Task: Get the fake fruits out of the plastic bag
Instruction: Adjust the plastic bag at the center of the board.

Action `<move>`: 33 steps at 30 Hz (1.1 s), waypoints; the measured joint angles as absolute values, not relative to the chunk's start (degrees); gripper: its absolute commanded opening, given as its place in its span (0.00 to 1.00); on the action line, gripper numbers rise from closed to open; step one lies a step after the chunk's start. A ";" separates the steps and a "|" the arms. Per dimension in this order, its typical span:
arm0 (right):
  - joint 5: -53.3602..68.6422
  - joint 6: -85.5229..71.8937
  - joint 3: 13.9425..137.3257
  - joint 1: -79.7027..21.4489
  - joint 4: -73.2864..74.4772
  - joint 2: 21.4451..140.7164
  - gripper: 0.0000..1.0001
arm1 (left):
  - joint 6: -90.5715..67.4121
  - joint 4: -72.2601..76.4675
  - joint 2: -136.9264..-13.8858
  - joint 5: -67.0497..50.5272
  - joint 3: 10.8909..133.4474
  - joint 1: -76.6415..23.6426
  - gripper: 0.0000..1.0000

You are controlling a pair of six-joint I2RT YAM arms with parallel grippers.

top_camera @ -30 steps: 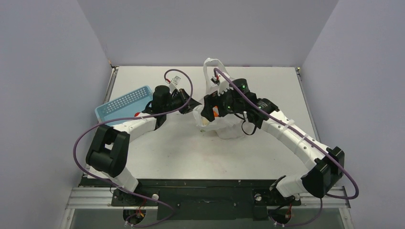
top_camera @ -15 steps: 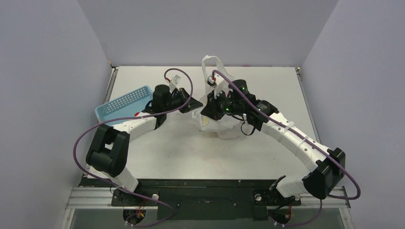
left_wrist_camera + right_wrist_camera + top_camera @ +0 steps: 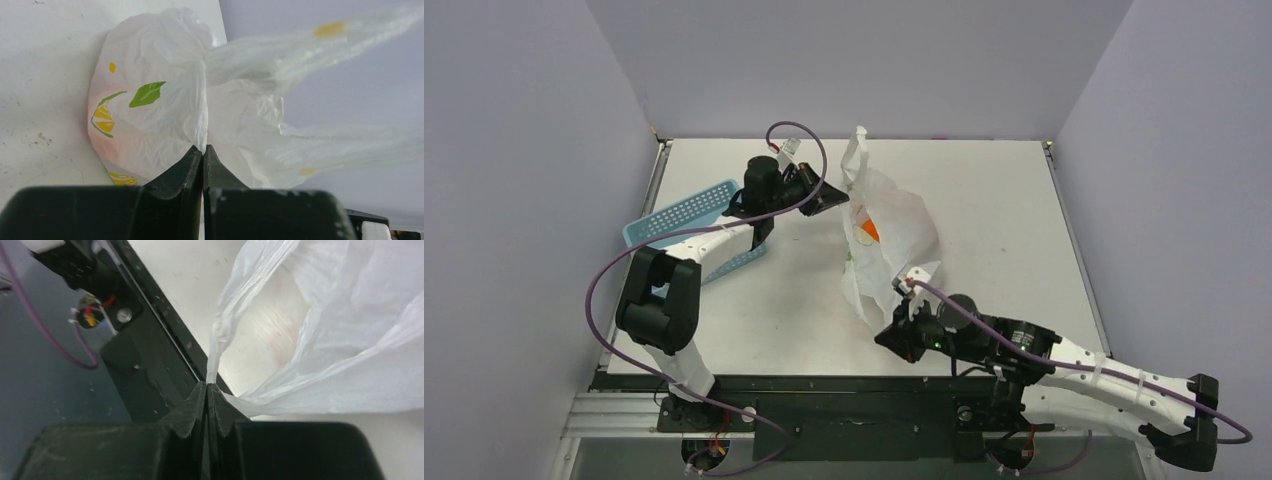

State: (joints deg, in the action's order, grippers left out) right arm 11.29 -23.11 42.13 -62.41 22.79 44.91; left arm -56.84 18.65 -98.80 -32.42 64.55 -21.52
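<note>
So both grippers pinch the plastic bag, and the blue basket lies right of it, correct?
Not quite. The left gripper and the right gripper both pinch the plastic bag, but the blue basket lies left of it; the top external view shows this.

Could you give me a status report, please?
Left claw and right claw shut on plastic bag. Orange fruit inside, showing through. Blue basket apart, left.

Two YAM arms, seen from above | left arm (image 3: 656, 300) and right arm (image 3: 1114, 385): white shells, chunky black joint housings | purple cable (image 3: 589, 295) on each, base to wrist | left gripper (image 3: 202, 155), right gripper (image 3: 206, 387): matte black moulded fingers tapering to thin tips, faintly scuffed | black mounting bar (image 3: 854, 395) under both bases
</note>
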 measured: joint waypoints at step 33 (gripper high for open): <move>-13.85 -43.35 24.93 -56.55 16.03 48.38 0.00 | -47.70 5.41 -80.68 -26.76 53.43 -26.20 0.47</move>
